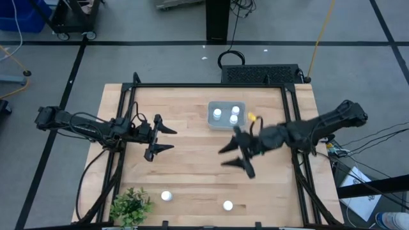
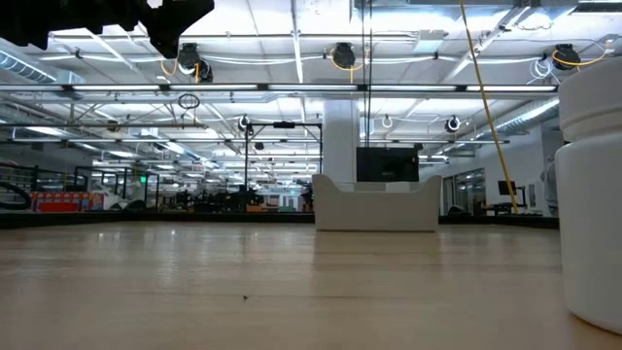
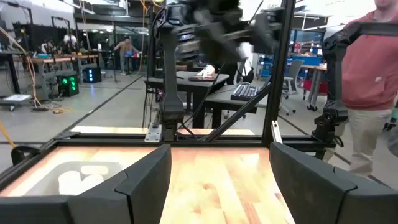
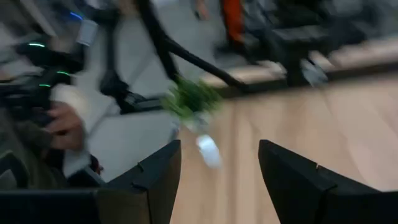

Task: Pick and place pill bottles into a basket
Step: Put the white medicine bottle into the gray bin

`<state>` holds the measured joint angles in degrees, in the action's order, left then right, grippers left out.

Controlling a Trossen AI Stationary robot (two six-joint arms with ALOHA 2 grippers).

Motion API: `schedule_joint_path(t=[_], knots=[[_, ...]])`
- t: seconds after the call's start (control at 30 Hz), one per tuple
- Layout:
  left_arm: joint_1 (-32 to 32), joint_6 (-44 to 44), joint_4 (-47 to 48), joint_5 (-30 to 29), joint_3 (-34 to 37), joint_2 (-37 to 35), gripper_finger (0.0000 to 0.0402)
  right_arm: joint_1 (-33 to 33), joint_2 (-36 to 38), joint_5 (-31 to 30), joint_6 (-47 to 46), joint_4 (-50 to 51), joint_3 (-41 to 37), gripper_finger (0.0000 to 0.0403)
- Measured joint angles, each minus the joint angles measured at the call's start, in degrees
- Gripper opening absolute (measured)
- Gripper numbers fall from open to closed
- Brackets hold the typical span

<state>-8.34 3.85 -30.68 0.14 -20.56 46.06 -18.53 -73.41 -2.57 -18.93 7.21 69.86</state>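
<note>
While open, basket (image 1: 225,125) holds three bottles (image 1: 234,119)

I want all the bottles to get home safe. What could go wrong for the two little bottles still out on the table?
The two loose pill bottles stand near the table's front edge, so a clumsy nudge from the open right gripper might roll one off. One sits close to the plant, whose leaves could get in the way of a grab. The basket already holds three, so a careless drop could knock those over.
</note>
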Motion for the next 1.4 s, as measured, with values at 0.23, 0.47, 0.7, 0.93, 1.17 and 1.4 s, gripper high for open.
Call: schedule_joint_path(t=[0.23,0.47,0.7,0.93,1.17,1.4], knots=[[-0.11,2.55,0.01,0.37,0.0,-0.02,0.0273,-8.97,-1.05,-0.49,8.61,-28.89,-15.09,0.0208],[-0.11,5.48,0.7,3.95,0.0,-0.02,0.0273,-16.9,-2.49,-8.71,12.62,-50.86,-27.25,0.0208],[-0.94,5.23,1.98,4.73,0.0,0.0,0.0273,-22.39,-2.49,-18.88,15.38,-52.39,-28.48,0.0208],[-2.03,8.47,2.0,5.67,0.0,0.0,0.0273,-24.24,-2.49,-22.85,16.9,-52.46,-28.48,0.0208],[-5.36,7.08,0.84,5.95,0.0,0.0,0.0273,-24.41,-2.49,-22.82,16.39,-53.36,-28.45,0.0208],[-12.06,3.87,1.49,-2.85,-0.97,-0.37,0.0273,-24.86,-2.49,-22.69,16.53,-54.22,-28.45,0.0208]])
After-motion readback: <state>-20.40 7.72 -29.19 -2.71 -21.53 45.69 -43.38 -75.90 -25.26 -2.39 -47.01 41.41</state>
